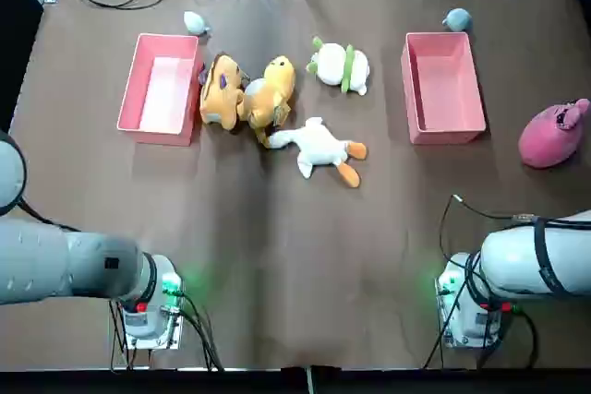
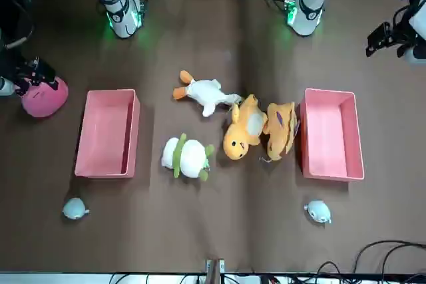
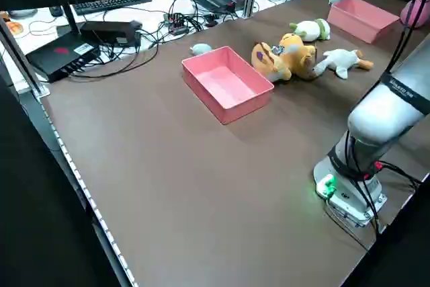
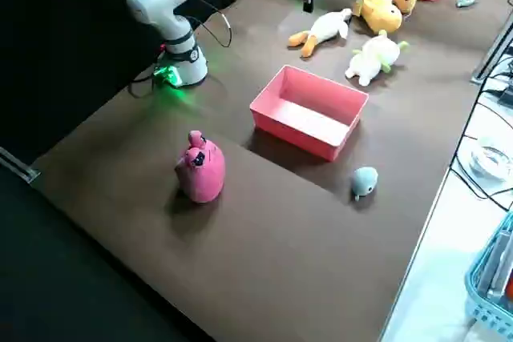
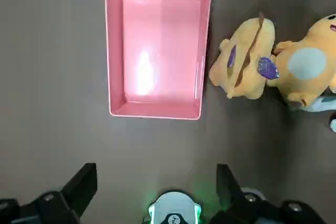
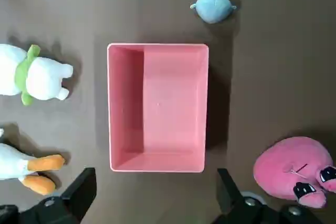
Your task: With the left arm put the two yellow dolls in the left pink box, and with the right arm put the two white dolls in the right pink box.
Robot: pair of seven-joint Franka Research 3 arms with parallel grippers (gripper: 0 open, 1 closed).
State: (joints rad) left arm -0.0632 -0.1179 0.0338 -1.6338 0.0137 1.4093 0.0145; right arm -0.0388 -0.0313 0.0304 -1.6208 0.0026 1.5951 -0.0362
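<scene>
Two yellow dolls (image 1: 222,91) (image 1: 271,91) lie side by side, just right of the left pink box (image 1: 129,89). A white goose doll (image 1: 319,147) lies in front of them. A round white doll with a green band (image 1: 340,66) sits behind it. The right pink box (image 1: 408,80) stands empty to their right. Both arms are raised high over their bases. My left gripper (image 5: 155,192) hangs open above the near side of the left box (image 5: 113,51). My right gripper (image 6: 155,192) hangs open above the near side of the right box (image 6: 157,108).
A big pink plush (image 1: 552,134) lies right of the right box. Small grey-blue toys sit behind each box (image 1: 194,22) (image 1: 456,18). Cables run along the far table edge. The arm bases (image 1: 152,316) (image 1: 471,311) stand at the near edge.
</scene>
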